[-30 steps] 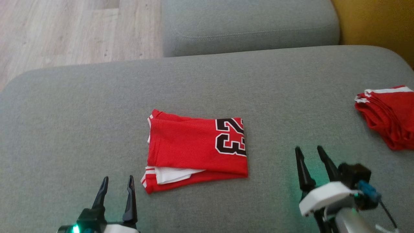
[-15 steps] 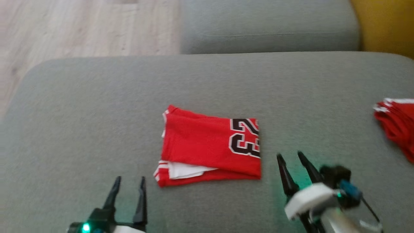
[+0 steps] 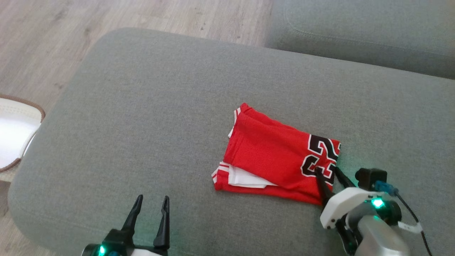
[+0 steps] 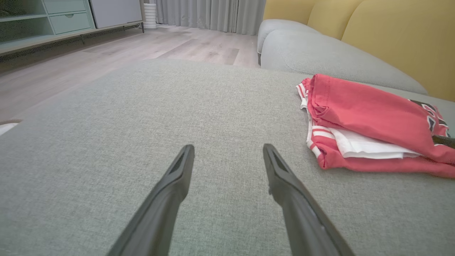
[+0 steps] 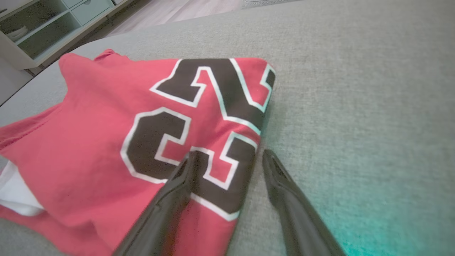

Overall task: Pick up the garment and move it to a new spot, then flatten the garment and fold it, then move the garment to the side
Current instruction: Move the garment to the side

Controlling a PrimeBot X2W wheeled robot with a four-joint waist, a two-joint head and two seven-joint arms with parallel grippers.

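The right gripper [image 3: 326,170] is holding its two dark fingers wide apart and is gripping nothing. It is straddling the near right-hand edge of the folded red garment [image 3: 273,156], which is lying flat on the grey sofa cushion [image 3: 142,106]. In the right wrist view one finger [image 5: 177,192] is sitting over the black, white-edged number [image 5: 199,117] printed on the cloth. The other finger [image 5: 284,192] is sitting over bare cushion just beside the garment's edge; I cannot tell whether either tip is pressing down on anything. A green glow [image 5: 373,220] is falling on the cushion to that gripper's right. The left gripper [image 3: 153,197] is likewise standing open and empty, hovering low over bare cushion. The garment is lying ahead of it and off to its right, well apart from its fingertips. From that side a white layer [image 4: 362,145] and red-and-white striped trim [image 4: 312,135] are showing at the garment's nearer edge. Wooden floor [image 3: 160,14] is showing beyond the cushion.
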